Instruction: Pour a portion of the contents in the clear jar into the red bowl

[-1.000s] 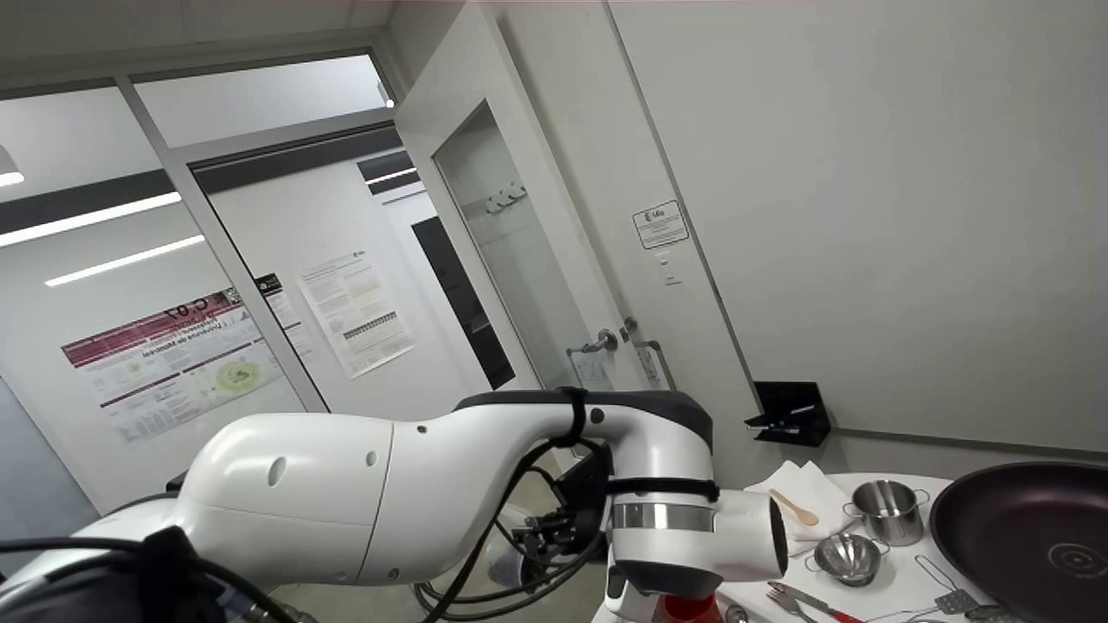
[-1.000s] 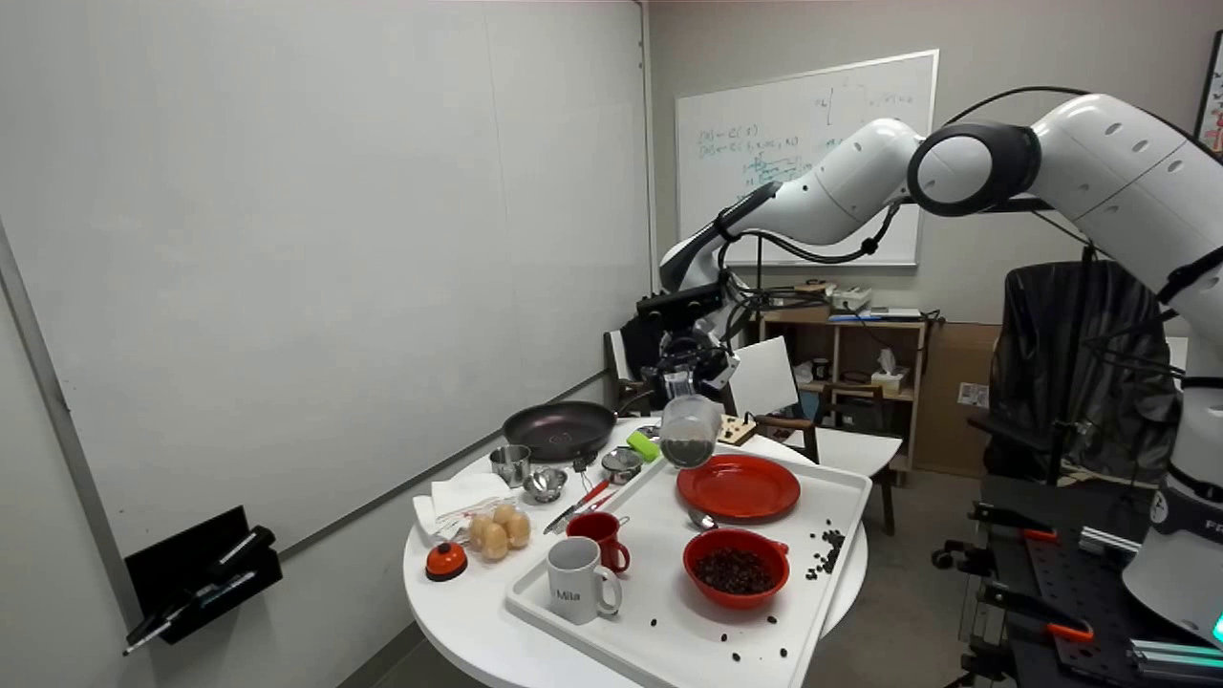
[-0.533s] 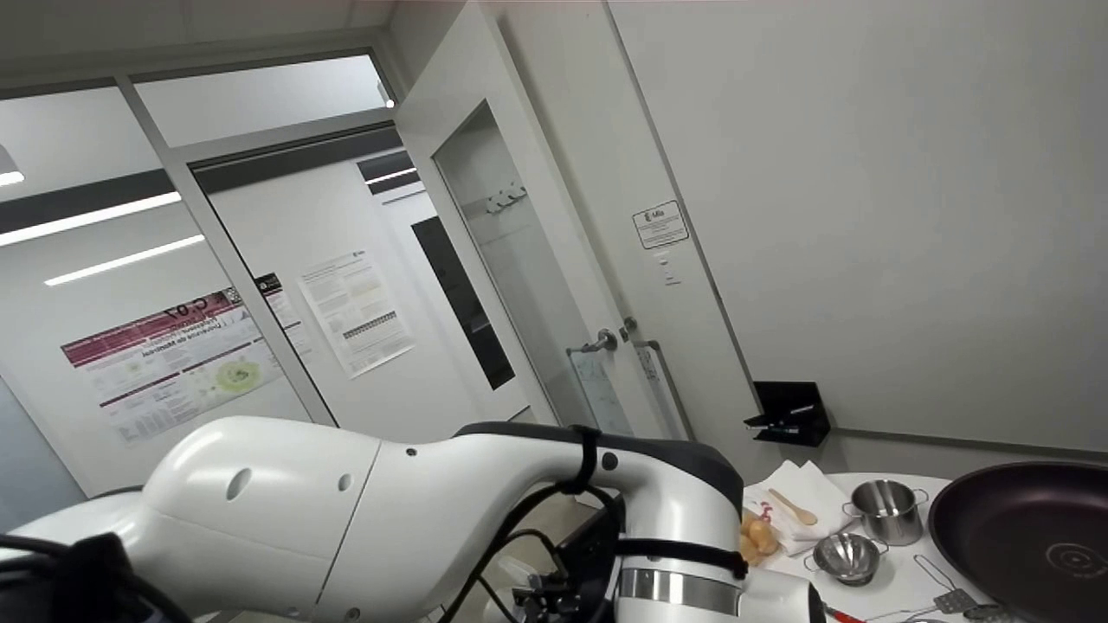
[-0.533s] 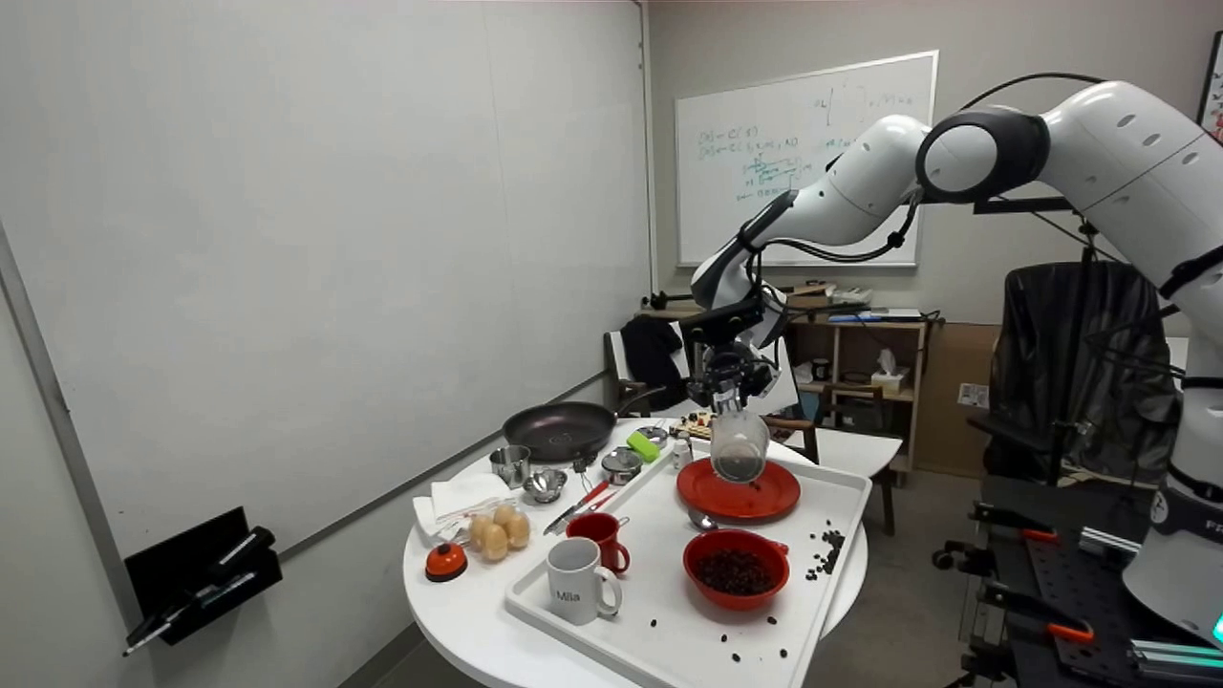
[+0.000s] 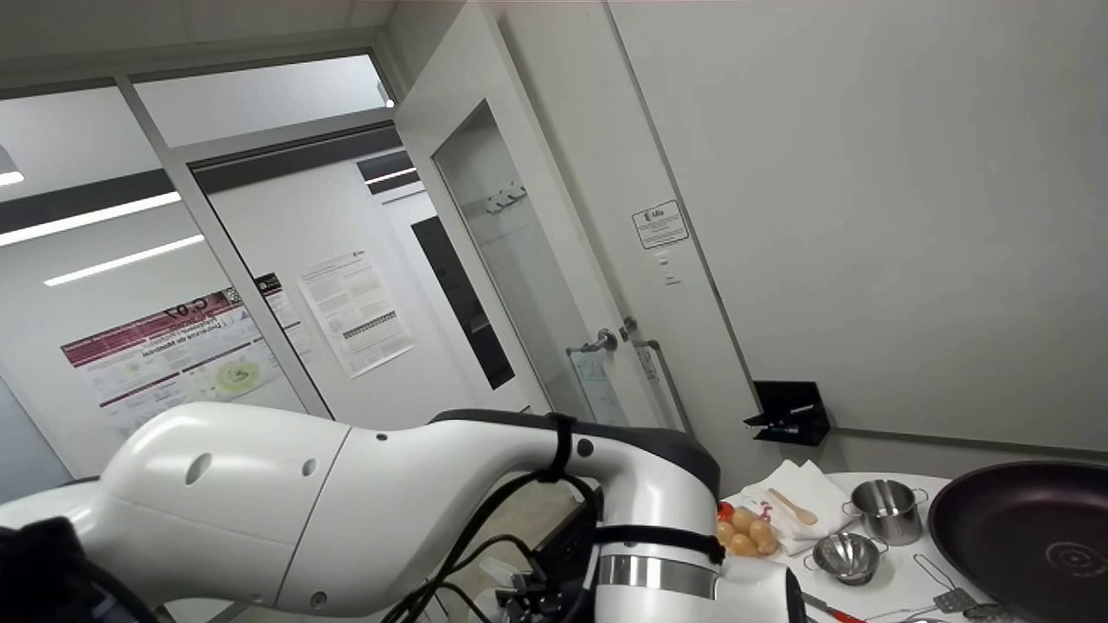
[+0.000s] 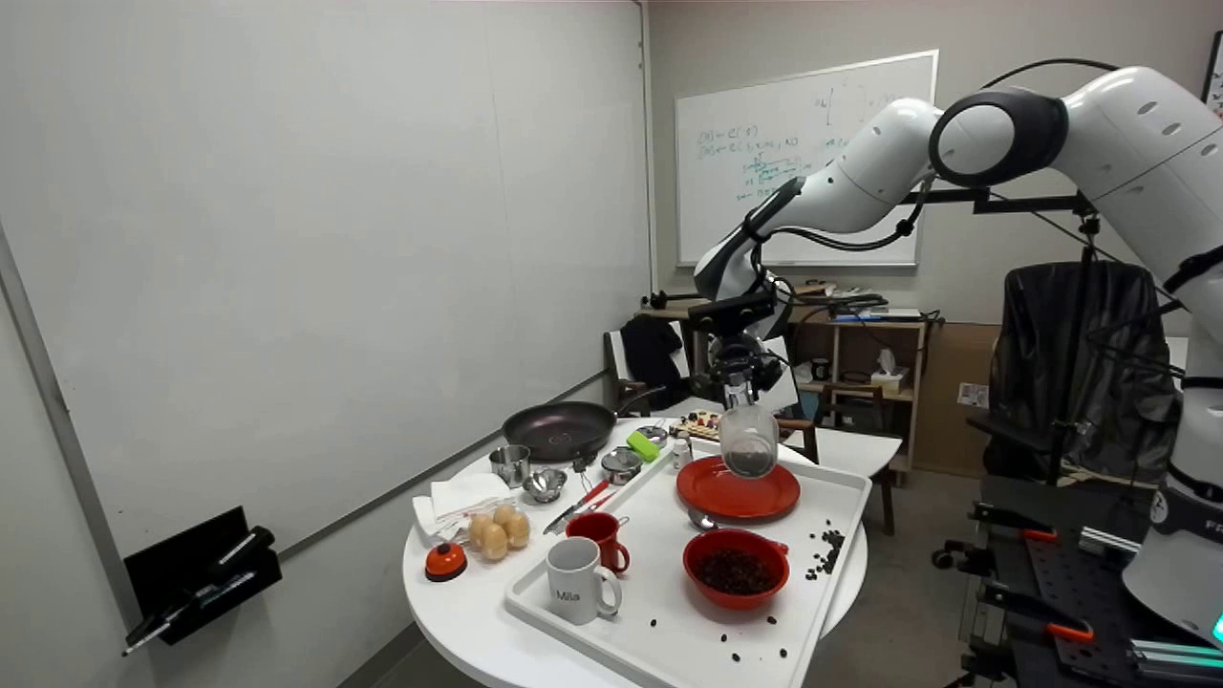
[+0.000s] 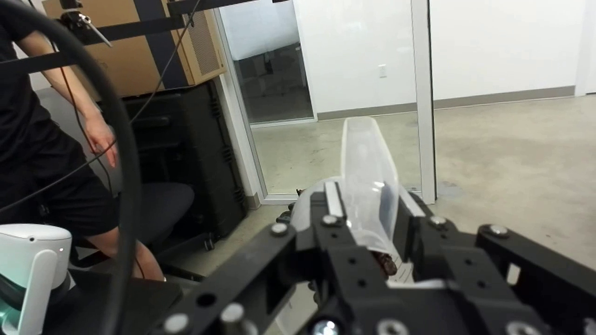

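My gripper (image 7: 370, 200) is shut on the upright handle of the clear jar (image 7: 368, 172), which sits between both fingers. In an exterior view the gripper (image 6: 736, 382) holds the clear jar (image 6: 749, 435) in the air, tilted, in front of the red plate in that view. Dark matter shows low in the jar. Dark brown pieces (image 7: 385, 264) show below the handle in the wrist view. The red bowl (image 6: 736, 600) stands on the white tray, nearer the camera, with dark beans (image 6: 731, 573) inside. The arm hides most of the gripper in an exterior view.
The white tray (image 6: 654, 583) also bears a red plate (image 6: 736, 502), a red mug (image 6: 596, 540), a white mug (image 6: 573, 588) and loose beans (image 6: 829, 552). A dark pan (image 6: 560, 430), steel bowls (image 6: 545, 485) and eggs (image 6: 497, 535) stand beside it. A person (image 7: 42, 139) stands in the wrist view.
The arm and jar have moved to the right in an exterior view, so the jar now shows in front of the red plate's right part. The bowl's contents look the same.
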### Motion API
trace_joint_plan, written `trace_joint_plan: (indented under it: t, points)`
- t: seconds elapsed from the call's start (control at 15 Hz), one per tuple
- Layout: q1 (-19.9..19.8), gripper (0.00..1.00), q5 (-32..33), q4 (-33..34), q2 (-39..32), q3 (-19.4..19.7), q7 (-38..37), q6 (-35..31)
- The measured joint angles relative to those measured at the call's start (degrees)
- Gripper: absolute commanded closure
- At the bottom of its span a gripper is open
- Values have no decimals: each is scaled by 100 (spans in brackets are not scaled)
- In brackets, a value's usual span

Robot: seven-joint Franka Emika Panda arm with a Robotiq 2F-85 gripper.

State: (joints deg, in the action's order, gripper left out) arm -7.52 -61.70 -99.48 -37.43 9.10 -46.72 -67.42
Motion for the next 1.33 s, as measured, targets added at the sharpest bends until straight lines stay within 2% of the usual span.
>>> trace_joint_plan:
  t: [0.8, 1.33]
  points:
    - [8, 91, -14, -98, -13, -48, 218, 1]
    - [6, 91, -76, -98, -22, -67, 235, 235]
